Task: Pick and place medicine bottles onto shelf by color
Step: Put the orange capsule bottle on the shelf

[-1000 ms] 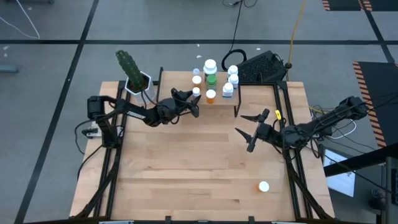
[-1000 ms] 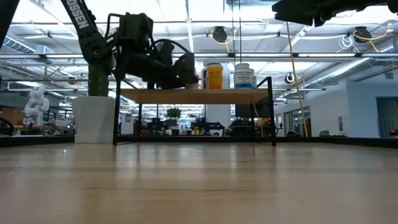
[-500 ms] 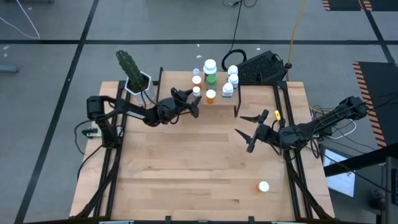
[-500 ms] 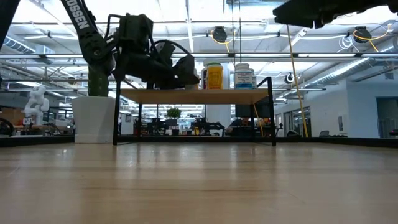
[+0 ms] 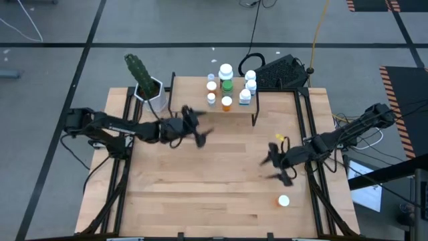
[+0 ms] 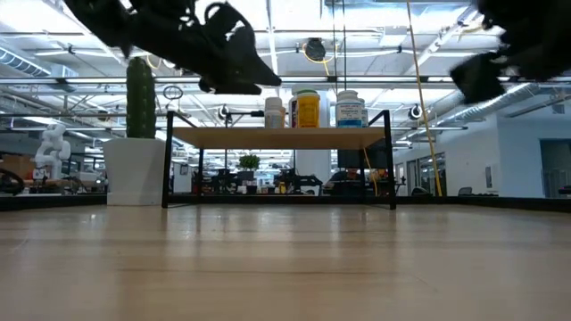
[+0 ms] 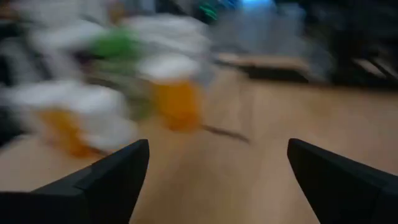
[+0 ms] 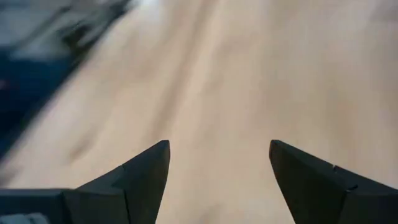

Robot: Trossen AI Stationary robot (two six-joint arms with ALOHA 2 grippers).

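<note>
Hovering above the wooden surface, the left end effector has its fingers spread wide and holds nothing, just in front of the shelf. The right end effector is also spread and empty, over the surface's right side. Medicine bottles stand clustered on the shelf; one white-capped bottle sits alone near the front right. A potted cactus stands beside the shelf. Beyond lies a bright, open workshop.
</note>
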